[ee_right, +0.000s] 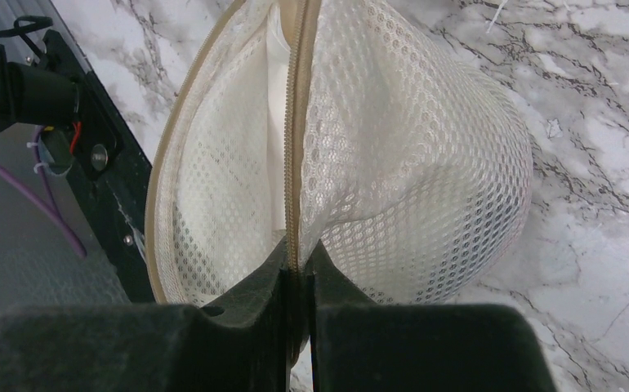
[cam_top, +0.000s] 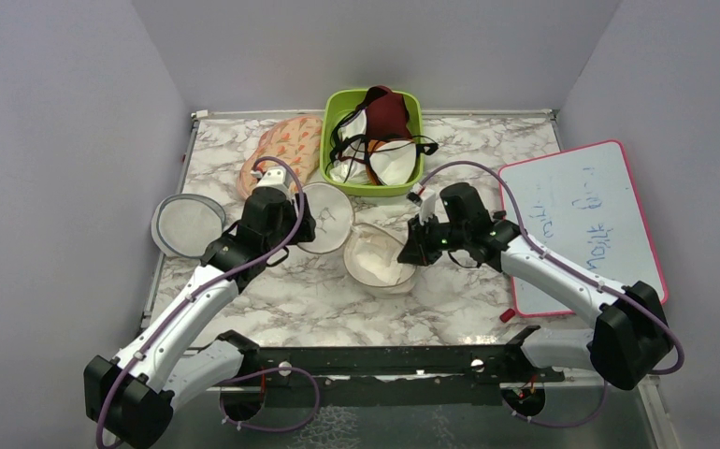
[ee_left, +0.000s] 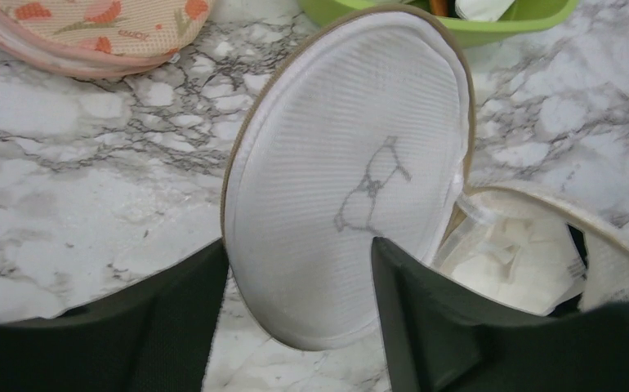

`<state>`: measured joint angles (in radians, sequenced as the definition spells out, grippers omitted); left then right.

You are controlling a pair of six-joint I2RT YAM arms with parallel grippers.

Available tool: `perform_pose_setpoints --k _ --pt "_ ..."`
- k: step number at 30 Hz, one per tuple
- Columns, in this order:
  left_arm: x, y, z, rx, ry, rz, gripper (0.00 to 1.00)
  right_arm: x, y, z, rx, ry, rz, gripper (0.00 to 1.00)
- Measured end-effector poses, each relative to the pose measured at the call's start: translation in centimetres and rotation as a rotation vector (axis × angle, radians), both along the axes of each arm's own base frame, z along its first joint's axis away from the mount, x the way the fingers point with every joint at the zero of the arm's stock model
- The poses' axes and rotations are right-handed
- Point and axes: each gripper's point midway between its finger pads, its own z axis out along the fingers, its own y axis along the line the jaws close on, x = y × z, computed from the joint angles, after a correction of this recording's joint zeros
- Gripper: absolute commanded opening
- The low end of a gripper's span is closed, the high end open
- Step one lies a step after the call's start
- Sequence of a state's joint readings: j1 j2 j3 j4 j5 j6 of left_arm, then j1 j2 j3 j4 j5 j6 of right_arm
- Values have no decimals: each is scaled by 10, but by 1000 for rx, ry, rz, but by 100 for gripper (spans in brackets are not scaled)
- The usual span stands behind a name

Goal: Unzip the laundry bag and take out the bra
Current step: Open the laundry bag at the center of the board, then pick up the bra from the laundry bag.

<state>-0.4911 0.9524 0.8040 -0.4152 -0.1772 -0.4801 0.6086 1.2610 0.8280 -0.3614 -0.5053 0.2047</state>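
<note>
The laundry bag lies unzipped mid-table, its cream mesh bowl facing up. Its flat white lid with the black mark is hinged out to the left. My right gripper is shut on the bag's zip rim, pinched between the fingers. My left gripper is open, and the lid's lower edge lies between its spread fingers. The bag's inside shows only white cloth and labels. No bright red bra is clearly visible.
A green bin at the back holds a dark maroon garment, white cloths, black straps and a small orange-red patch. A pink floral bag lies left of it. A grey-rimmed mesh disc is far left, and a whiteboard is right.
</note>
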Motion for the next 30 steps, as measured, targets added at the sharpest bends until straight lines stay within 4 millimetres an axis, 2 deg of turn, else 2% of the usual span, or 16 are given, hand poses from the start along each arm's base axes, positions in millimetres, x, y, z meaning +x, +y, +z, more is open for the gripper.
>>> perform_pose_setpoints --k 5,9,11,14,19,23,26,30 --pt "-4 4 -4 18 19 9 74 0 3 -1 8 0 18 6" --pt "-6 -1 -5 11 27 -24 70 0 4 2 14 -11 29 6" --pt "-9 -10 -6 -6 38 -83 65 1 4 2 17 -15 31 6" --pt "-14 -35 -13 -61 78 -210 59 1 4 2 16 -18 34 6" --pt "-31 -73 -46 -197 185 -381 50 1 4 2 16 -20 36 6" --pt "-46 -88 -70 -283 269 -438 45 0 5 3 19 -18 39 6" --pt "-48 -96 -73 -330 284 -461 34 0 5 3 20 -18 42 6" --pt "-44 -105 -72 -367 278 -486 10 0 6 4 25 -21 43 12"
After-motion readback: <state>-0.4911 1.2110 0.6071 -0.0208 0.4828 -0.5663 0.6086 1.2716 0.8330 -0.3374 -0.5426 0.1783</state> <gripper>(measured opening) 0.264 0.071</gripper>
